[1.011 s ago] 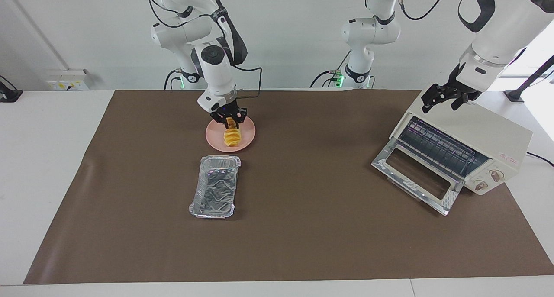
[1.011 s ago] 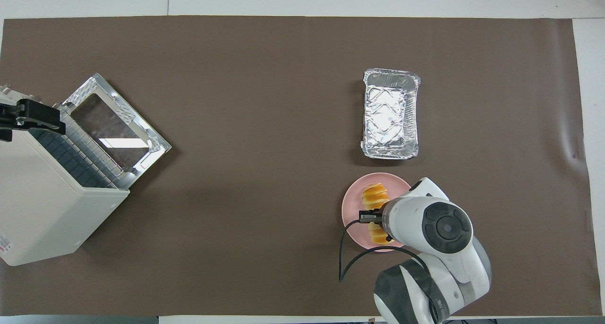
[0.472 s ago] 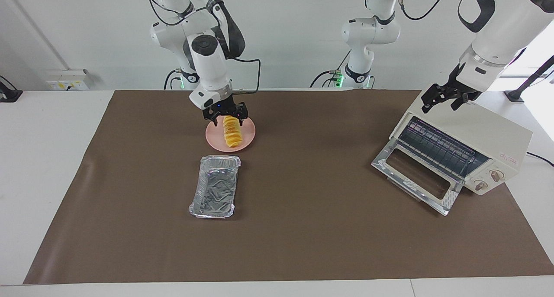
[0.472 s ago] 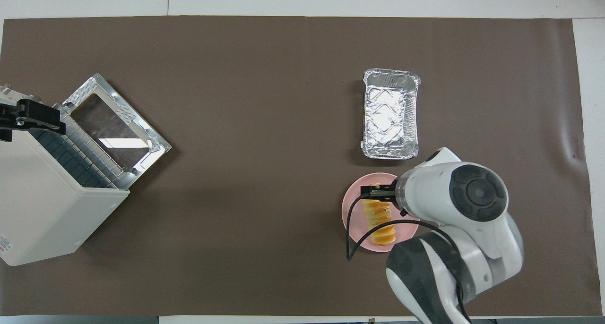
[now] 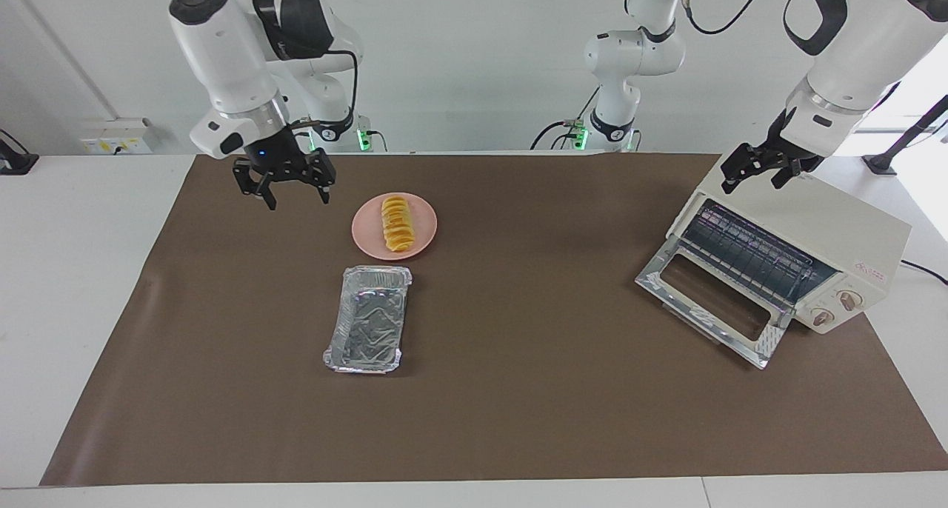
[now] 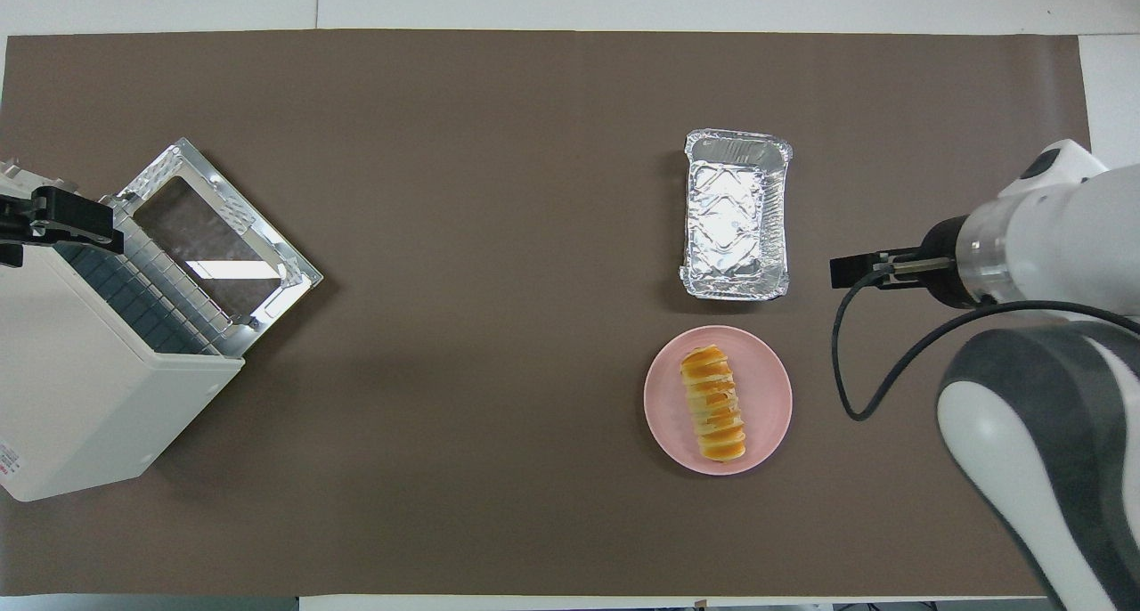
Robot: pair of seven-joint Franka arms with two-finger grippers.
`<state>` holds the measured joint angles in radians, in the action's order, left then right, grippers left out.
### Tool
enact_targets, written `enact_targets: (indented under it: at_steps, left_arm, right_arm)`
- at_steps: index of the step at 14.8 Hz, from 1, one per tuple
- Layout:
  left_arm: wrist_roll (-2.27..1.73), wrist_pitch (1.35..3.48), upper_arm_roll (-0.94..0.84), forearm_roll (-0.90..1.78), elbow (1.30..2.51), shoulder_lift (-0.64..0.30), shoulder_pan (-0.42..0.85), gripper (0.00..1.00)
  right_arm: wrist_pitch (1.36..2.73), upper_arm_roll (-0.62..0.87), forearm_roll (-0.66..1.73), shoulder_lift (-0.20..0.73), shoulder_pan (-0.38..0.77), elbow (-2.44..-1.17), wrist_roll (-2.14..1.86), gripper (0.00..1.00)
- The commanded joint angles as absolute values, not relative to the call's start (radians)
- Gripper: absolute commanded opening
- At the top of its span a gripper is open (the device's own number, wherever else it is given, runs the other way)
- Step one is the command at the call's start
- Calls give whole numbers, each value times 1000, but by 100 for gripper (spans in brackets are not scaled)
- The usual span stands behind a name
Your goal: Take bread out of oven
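The bread lies flat on a pink plate, out of the oven; it also shows in the overhead view on the plate. The cream-white oven stands at the left arm's end of the table with its glass door dropped open and its wire rack bare; it also shows in the overhead view. My right gripper is open and empty, raised over the mat beside the plate. My left gripper hangs open over the oven's top edge.
An empty silver foil tray lies on the brown mat just farther from the robots than the plate; it also shows in the overhead view. The right arm's cable hangs beside the plate.
My right gripper let go of the bread on the plate, rose and swung away toward the right arm's end of the table. The bread now lies flat. The left arm has not moved.
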<state>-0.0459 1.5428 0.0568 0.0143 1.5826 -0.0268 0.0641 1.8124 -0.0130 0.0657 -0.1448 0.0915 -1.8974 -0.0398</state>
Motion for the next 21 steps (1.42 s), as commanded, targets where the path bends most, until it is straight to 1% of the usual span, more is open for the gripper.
enact_targets:
  at_steps: [1,3,5,8,13,18,21]
  left_arm:
    - [-46,1548,54,6,1603,-9,60,100]
    - [-46,1549,54,6,1603,-9,60,100]
    - [-46,1548,54,6,1603,-9,60,100]
    - [-46,1549,54,6,1603,-9,60,100]
    - [-46,1548,54,6,1603,-9,60,100]
    - [-46,1548,54,6,1603,-9,60,100]
    - [-46,1548,54,6,1603,-9,60,100]
  right_arm:
    - [1585,-2,61,-107,45,-1728,-103,100]
    - [1498,-2,58,-83,32,-1658,-101,100]
    - [1477,2,34,-72,6,-1640,-104,100]
    - [1485,8,-24,-75,2,-1652,-103,100]
    - [1540,11,-17,-74,-11,-1707,-103,100]
    - [1532,12,57,-60,-35,-1683,-101,100]
    - [1531,14,45,-61,-31,-1683,-98,100]
